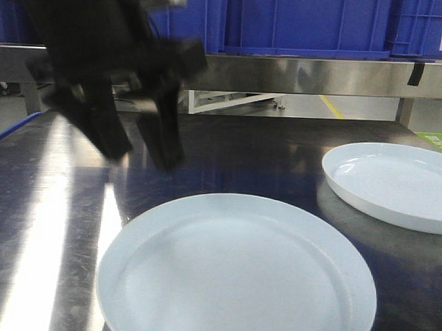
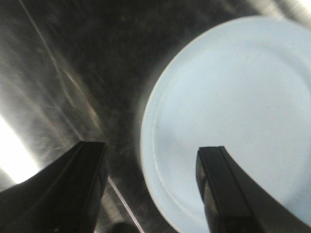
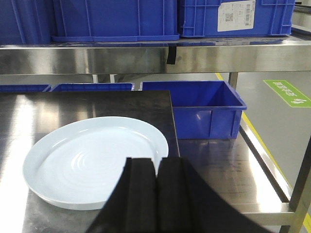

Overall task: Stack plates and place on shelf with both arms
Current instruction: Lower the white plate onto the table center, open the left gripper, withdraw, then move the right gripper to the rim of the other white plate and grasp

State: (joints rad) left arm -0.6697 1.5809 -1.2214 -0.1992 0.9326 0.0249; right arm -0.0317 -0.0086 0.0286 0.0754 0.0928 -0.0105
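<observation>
Progress: nothing done that I can see | near plate [image 1: 238, 269] at 6 o'clock, second plate [image 1: 396, 184] at 3, well apart on the steel table [image 1: 280, 150], unstacked | left gripper [image 1: 141, 153] at 10 o'clock, jaws spread, empty | right gripper [image 3: 156, 167] clenched on nothing | left for me: stacking, shelving.

Shows, beyond the jaws of the right gripper [image 3: 156, 166], a steel table [image 3: 87, 104], blue crates [image 3: 116, 19] on a shelf [image 3: 97, 58], grey floor [image 3: 279, 133] rightward.
</observation>
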